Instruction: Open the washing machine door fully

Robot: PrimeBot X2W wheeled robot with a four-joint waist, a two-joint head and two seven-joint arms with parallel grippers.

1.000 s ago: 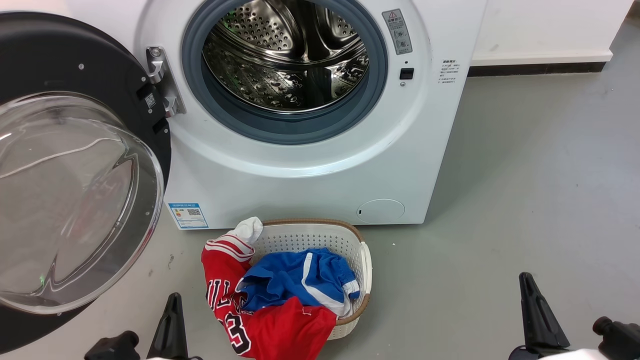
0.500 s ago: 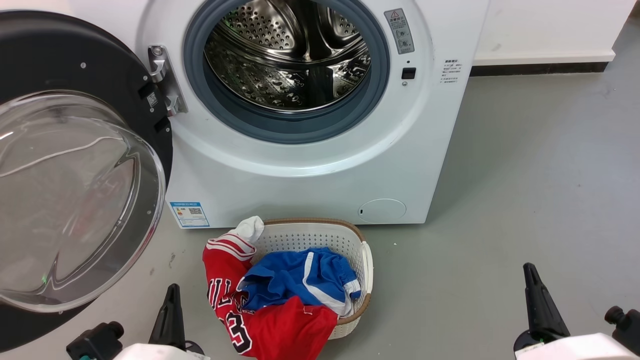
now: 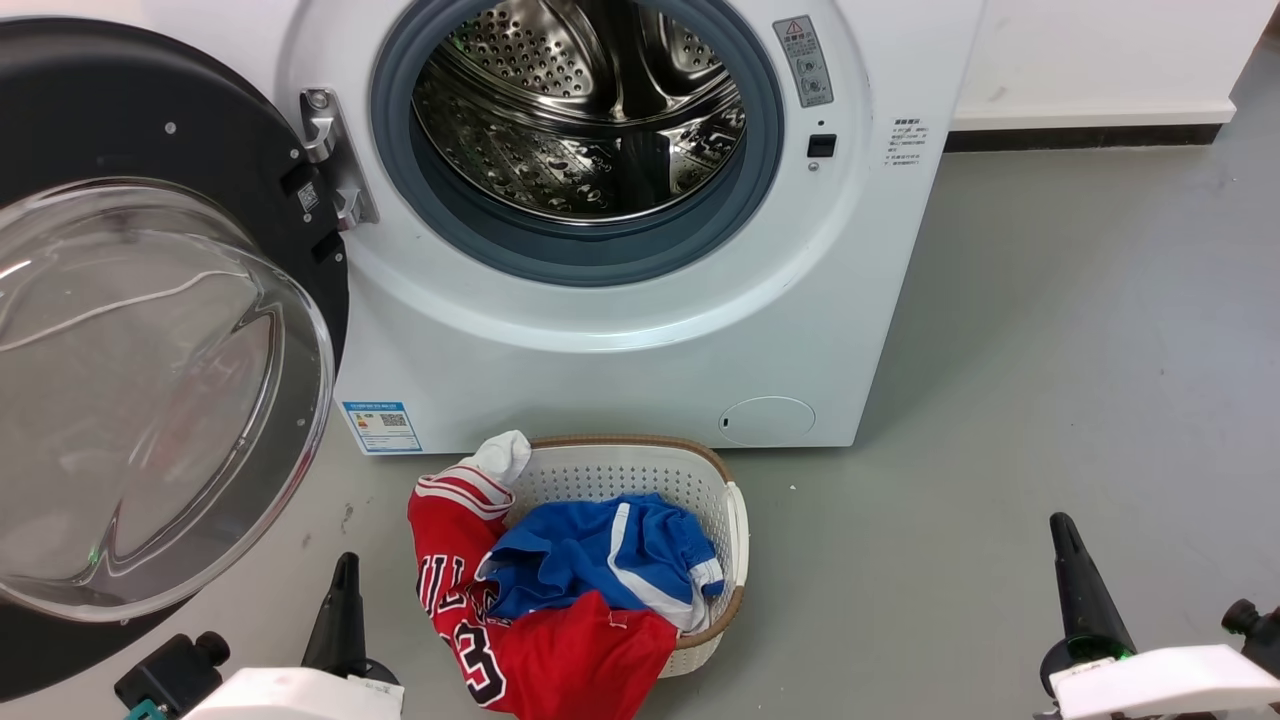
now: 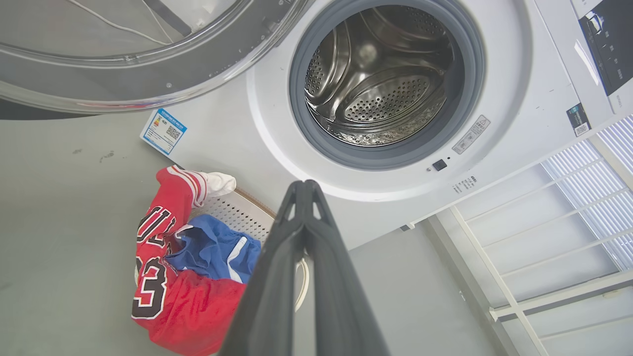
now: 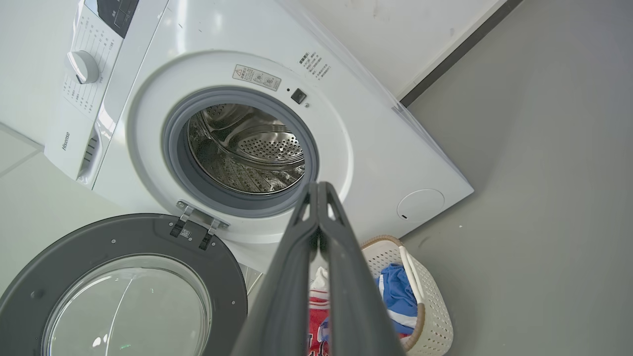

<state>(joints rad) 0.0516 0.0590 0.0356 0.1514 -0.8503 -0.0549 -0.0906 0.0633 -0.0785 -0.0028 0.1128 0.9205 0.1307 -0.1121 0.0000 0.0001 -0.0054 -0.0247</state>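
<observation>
While the left gripper and right gripper each hold their fingers pinched tip to tip on nothing at the near side, a white laundry basket with a red jersey sits just before the washing machine, washing machine door swung wide to the left, steel drum exposed.

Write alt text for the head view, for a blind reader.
The washing machine has its door swung wide to the left, baring the steel drum. A basket of red and blue clothes sits on the floor before it; the left gripper and right gripper, both shut, hang low.
</observation>
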